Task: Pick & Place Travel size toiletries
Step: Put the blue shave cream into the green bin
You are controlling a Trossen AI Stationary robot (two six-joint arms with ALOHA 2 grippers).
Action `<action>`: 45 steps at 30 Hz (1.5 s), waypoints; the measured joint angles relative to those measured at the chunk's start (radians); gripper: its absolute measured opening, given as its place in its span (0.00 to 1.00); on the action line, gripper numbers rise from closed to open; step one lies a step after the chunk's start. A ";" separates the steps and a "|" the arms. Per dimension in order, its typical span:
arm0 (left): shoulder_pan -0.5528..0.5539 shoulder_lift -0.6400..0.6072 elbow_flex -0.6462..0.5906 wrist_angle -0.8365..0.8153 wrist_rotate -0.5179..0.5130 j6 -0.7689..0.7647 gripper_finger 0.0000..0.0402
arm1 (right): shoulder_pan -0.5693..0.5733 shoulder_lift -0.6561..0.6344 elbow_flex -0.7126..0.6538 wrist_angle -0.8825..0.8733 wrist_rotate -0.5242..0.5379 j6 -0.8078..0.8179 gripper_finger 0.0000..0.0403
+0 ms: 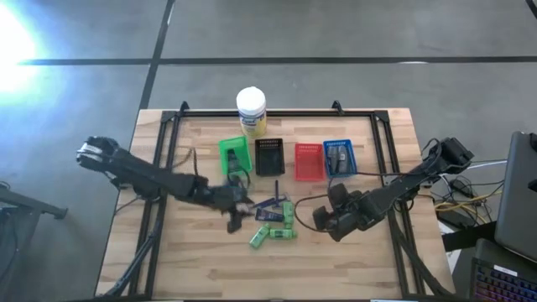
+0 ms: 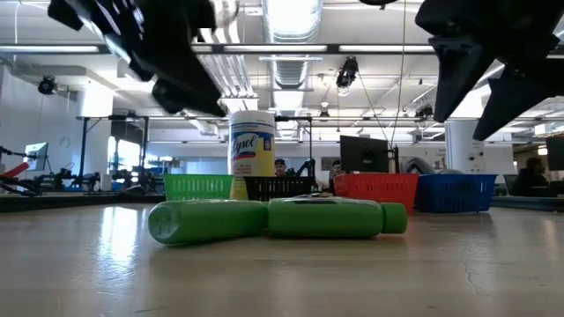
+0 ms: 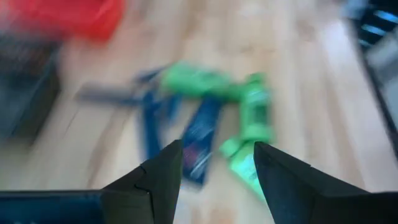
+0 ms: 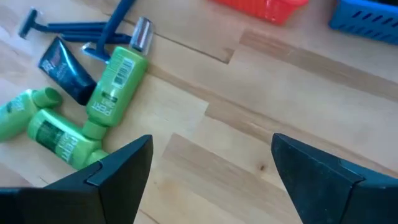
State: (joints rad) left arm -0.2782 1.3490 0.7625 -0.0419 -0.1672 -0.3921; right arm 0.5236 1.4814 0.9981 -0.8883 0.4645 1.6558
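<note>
Green plastic toiletry bottles [image 1: 275, 230] and dark blue razors [image 1: 270, 204] lie clustered mid-table — left tool [image 1: 237, 211] just beside them, fingers parted, empty; right tool [image 1: 323, 220] near, wide open, empty.

You are looking down on a light wooden plank table [image 1: 168, 268] edged by a black frame. A yellow jar [image 1: 251, 111] with a white lid is standing at its far edge, and just in front a row of green [image 1: 234, 154], black [image 1: 269, 156], red [image 1: 308, 161] and blue [image 1: 339, 158] baskets is sitting. Nearer you, bright green bottles [image 1: 275, 230], a dark tube [image 4: 64, 71] and slim blue razors [image 4: 93, 30] are lying clustered on the wood.
</note>
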 joint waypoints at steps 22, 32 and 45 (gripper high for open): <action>0.009 0.521 0.451 -0.177 0.014 0.336 0.55 | 0.020 0.007 0.000 0.003 -0.065 0.016 0.83; 0.052 0.546 0.431 -0.204 0.075 0.339 0.63 | 0.024 0.007 0.000 0.002 -0.064 0.019 0.83; 0.050 0.594 0.428 -0.202 0.104 0.310 0.50 | 0.024 0.007 0.000 -0.002 -0.064 0.020 0.86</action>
State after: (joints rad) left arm -0.2283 1.9432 1.1908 -0.2437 -0.0630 -0.0824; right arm 0.5472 1.4883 0.9981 -0.8902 0.4007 1.6756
